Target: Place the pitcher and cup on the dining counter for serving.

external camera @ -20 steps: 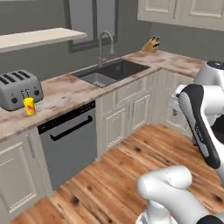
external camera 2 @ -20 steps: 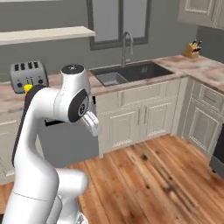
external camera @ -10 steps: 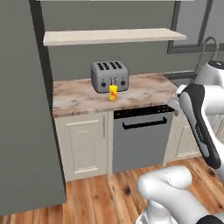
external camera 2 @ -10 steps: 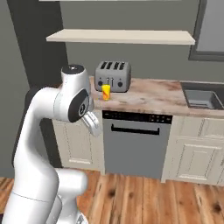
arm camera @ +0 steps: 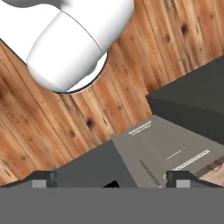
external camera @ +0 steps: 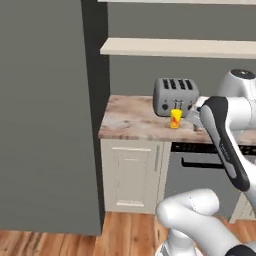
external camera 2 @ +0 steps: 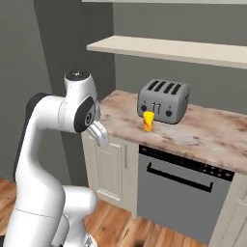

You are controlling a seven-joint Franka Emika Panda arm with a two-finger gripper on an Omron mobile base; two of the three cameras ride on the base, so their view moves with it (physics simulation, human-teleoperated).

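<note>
1. Hand view looks down at the wooden plank floor [arm camera: 144, 52] and dark cabinet fronts; the gripper [arm camera: 111, 178] shows two dark fingertips set wide apart with nothing between them.
2. Seen from the right base, the small yellow tapered cup with red-orange markings [external camera 2: 148, 121] stands upright on the marbled stone worktop [external camera 2: 202, 135], just in front of the grey four-slot metal toaster [external camera 2: 162, 101].
3. From the white arm's folded wrist [external camera 2: 98, 132], the cup lies at about 2 o'clock, forward and higher, well apart.
4. From the left base, the cup [external camera: 175, 118] sits at roughly 10 o'clock of the forearm [external camera: 225, 140], its long axis vertical.
5. Count: one cup, one toaster, one gripper.
6. My judgement: the hand must lift and turn toward the worktop first.
</note>
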